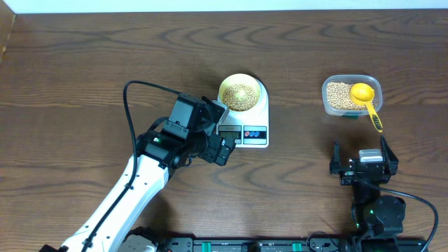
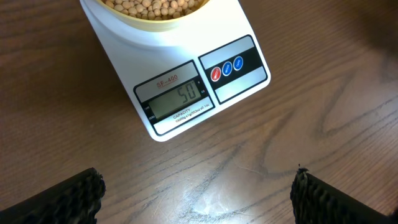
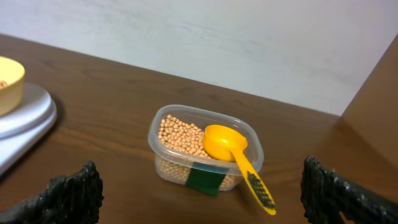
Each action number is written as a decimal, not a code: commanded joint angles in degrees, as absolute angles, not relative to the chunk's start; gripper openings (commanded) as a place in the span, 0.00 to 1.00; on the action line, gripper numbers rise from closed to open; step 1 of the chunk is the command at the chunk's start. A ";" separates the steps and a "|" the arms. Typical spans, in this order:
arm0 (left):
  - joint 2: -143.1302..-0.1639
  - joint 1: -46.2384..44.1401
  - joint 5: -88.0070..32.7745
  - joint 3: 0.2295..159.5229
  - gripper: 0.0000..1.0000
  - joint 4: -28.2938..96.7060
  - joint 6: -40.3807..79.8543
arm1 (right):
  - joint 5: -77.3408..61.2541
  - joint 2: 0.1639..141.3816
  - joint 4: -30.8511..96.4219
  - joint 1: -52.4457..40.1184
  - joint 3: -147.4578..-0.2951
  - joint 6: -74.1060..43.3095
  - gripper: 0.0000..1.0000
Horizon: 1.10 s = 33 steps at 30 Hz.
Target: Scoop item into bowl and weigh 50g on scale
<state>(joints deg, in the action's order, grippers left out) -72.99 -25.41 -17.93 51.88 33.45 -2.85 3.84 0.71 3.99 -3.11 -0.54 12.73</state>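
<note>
The pale yellow bowl [image 1: 240, 93] stands on the white scale [image 1: 245, 126] and holds tan beans [image 1: 241, 96]. In the left wrist view the scale [image 2: 186, 68] display reads 50, with the bowl [image 2: 149, 15] of beans at the top edge. My left gripper [image 1: 217, 133] is open and empty, just left of the scale's front; its fingers [image 2: 196, 199] hang over bare table. My right gripper [image 1: 364, 168] is open and empty, in front of the clear tub [image 1: 350, 96]. More beans [image 3: 180, 137] lie in the tub.
A yellow scoop [image 1: 365, 98] rests in the clear tub [image 3: 205, 149], its handle pointing toward the front; it also shows in the right wrist view [image 3: 233, 152]. A black rail runs along the table's front edge [image 1: 245, 245]. A wall stands behind the table.
</note>
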 commanded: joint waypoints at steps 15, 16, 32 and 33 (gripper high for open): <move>-73.36 -25.47 -18.39 52.73 0.98 33.63 -3.40 | 3.92 0.30 4.08 -2.50 -0.32 6.26 0.99; -73.36 -25.47 -18.39 52.73 0.98 33.61 -3.40 | 3.90 0.30 4.08 -2.35 -0.32 6.24 0.99; -73.36 -25.47 -18.39 52.73 0.98 33.61 -3.40 | 2.39 0.30 4.16 0.45 -0.32 2.17 0.99; -73.36 -25.47 -18.39 52.73 0.98 33.61 -3.40 | 2.33 0.30 4.16 0.45 -0.32 2.15 0.99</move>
